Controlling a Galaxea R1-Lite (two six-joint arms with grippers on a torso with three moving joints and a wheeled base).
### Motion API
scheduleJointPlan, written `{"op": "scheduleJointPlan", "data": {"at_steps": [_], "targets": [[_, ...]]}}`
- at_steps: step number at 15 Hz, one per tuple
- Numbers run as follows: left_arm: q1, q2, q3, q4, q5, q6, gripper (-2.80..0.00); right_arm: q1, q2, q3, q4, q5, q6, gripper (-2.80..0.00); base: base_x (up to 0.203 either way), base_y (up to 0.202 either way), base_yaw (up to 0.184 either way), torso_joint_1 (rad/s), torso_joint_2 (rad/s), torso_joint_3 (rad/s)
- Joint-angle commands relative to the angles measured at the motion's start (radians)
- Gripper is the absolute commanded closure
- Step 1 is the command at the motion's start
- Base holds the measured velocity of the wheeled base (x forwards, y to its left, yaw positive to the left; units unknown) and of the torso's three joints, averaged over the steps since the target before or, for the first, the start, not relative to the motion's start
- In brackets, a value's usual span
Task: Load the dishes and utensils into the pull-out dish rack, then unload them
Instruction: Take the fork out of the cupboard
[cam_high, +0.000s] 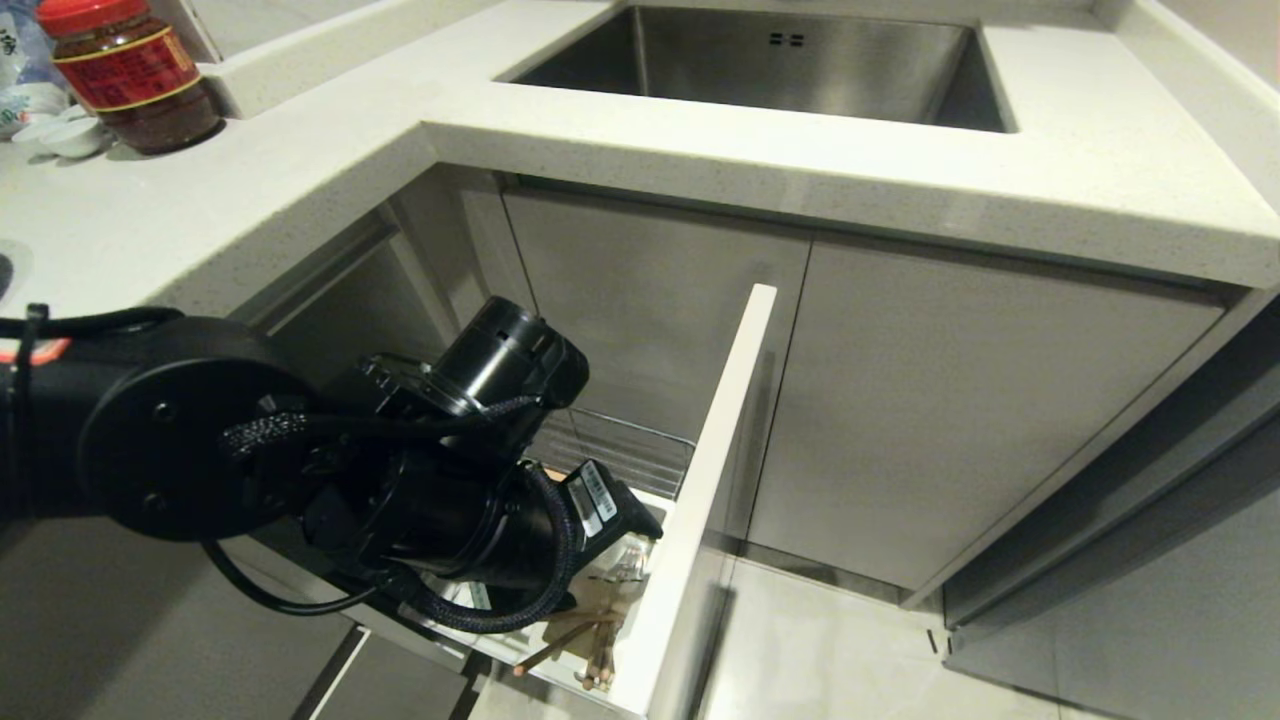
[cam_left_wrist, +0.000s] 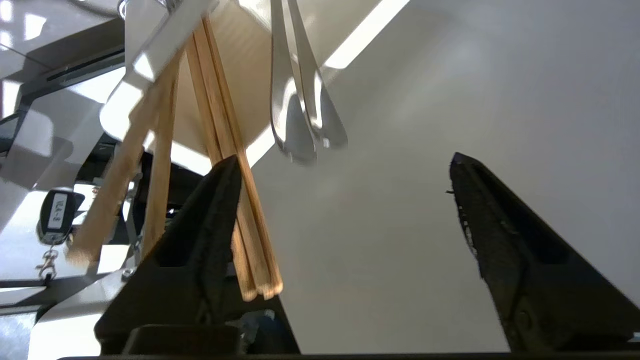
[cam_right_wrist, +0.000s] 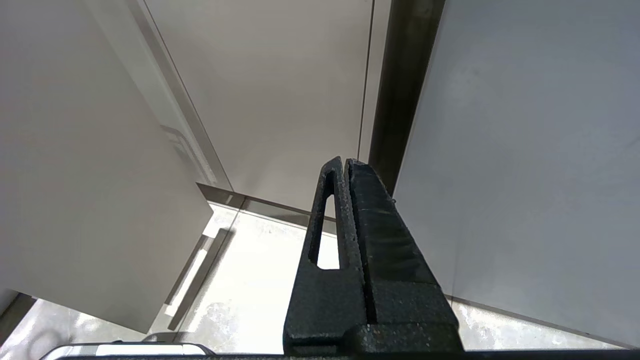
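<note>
The pull-out dish rack (cam_high: 630, 445) stands drawn out under the counter, its white cabinet front (cam_high: 720, 450) edge-on. My left arm (cam_high: 450, 480) reaches down into it and its fingertips show in the head view. In the left wrist view my left gripper (cam_left_wrist: 344, 157) is open. Wooden chopsticks (cam_left_wrist: 220, 125) lean out of the white utensil bin (cam_left_wrist: 150, 45) against the inner side of one finger (cam_left_wrist: 220, 210). Two silver cutlery handles (cam_left_wrist: 295, 115) stick out of the bin beyond the fingertips. Nothing is gripped. My right gripper (cam_right_wrist: 345, 162) is shut and empty, parked facing cabinet doors. The dishes are out of view.
A steel sink (cam_high: 780, 60) is set in the white counter (cam_high: 1100, 170) above the rack. A red-lidded jar (cam_high: 135, 75) and small white dishes (cam_high: 60, 135) stand at the counter's far left. Closed grey cabinet doors (cam_high: 950, 420) and tiled floor (cam_high: 850, 660) lie right of the rack.
</note>
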Motion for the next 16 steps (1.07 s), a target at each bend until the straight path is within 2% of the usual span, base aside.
{"op": "scheduleJointPlan", "data": {"at_steps": [1,8,11,16], "targets": [[0.014,0.027,0.002,-0.003,-0.003,-0.007,-2.80,0.000,-0.001,0.026,-0.001,0.000,0.000,0.00,0.000,0.000,0.000,0.000,0.00,0.000],[0.049,0.095,0.022,-0.078,-0.004,-0.007,-2.80,0.000,-0.001,0.026,-0.001,0.000,0.000,0.00,0.000,0.000,0.000,0.000,0.00,0.000],[0.076,0.097,0.022,-0.101,-0.073,-0.005,-2.80,0.000,-0.001,0.026,-0.001,0.000,0.000,0.00,0.000,0.000,0.000,0.000,0.00,0.000],[0.091,0.100,0.022,-0.105,-0.118,-0.003,-2.80,0.000,-0.001,0.026,-0.001,0.000,0.000,0.00,0.000,0.000,0.000,0.000,0.00,0.000]]}}
